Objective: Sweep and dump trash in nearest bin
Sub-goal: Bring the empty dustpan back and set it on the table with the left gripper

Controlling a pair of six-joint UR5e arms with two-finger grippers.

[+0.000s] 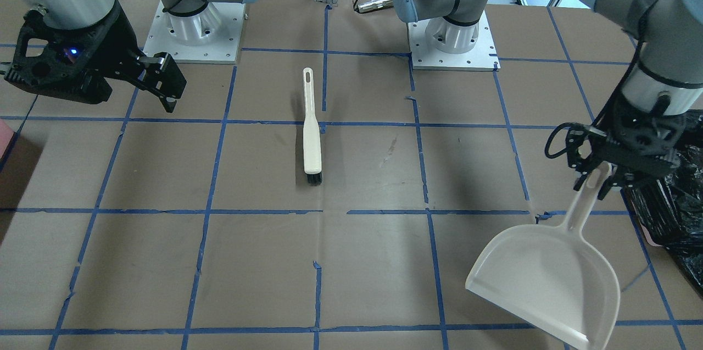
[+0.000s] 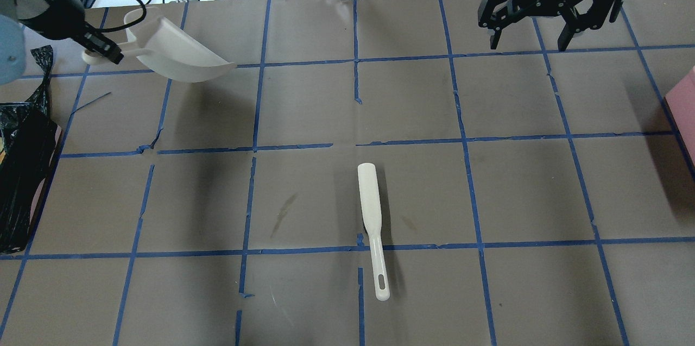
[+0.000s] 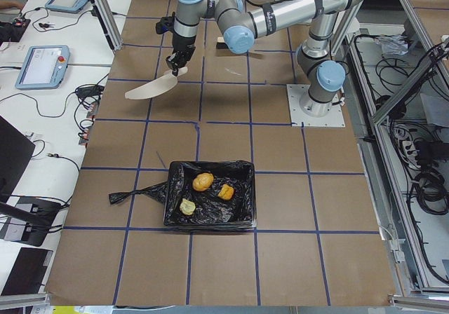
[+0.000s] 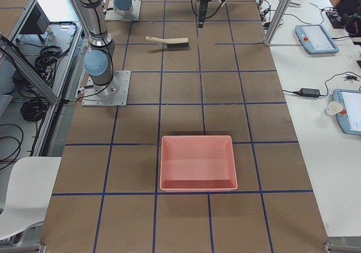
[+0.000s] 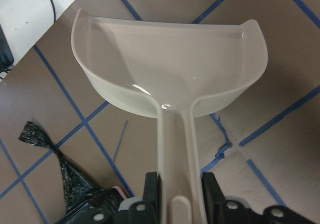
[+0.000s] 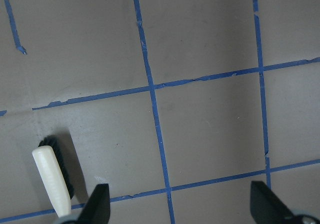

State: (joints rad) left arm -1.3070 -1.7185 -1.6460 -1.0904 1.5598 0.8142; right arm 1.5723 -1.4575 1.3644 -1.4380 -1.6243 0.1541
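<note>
While the left gripper [image 1: 594, 182] keeps its two fingers [image 5: 151, 185] pinched tight on the handle of the white dustpan [image 1: 549, 278], the pan hangs in the air over the far-left part of the table [image 1: 165, 256], tilted, mouth pointing away from the robot. And there's its shadow on the brown paper underneath, so it is clear of the surface!

Over on the right, the right gripper [image 2: 529, 42] hovers above the far side of the table with its fingers spread wide and nothing between them. The wrist view looks straight down on taped squares, with the bristle end of the brush [image 2: 372, 215] just peeking in at the lower left.

That brush lies flat in the middle of the table, cream handle pointing toward the robot, dark bristles at the far end, well apart from both grippers.

Now the trash: all three pieces sit inside the bin [image 3: 242, 195] at the left end of the table, on the crinkled black liner. The brown-orange lump [image 3: 203, 181] is next to an orange chunk [image 3: 226, 192], with a pale yellow piece [image 3: 187, 206] a little apart.

At the right end sits a pink tray [image 4: 167, 162].
</note>
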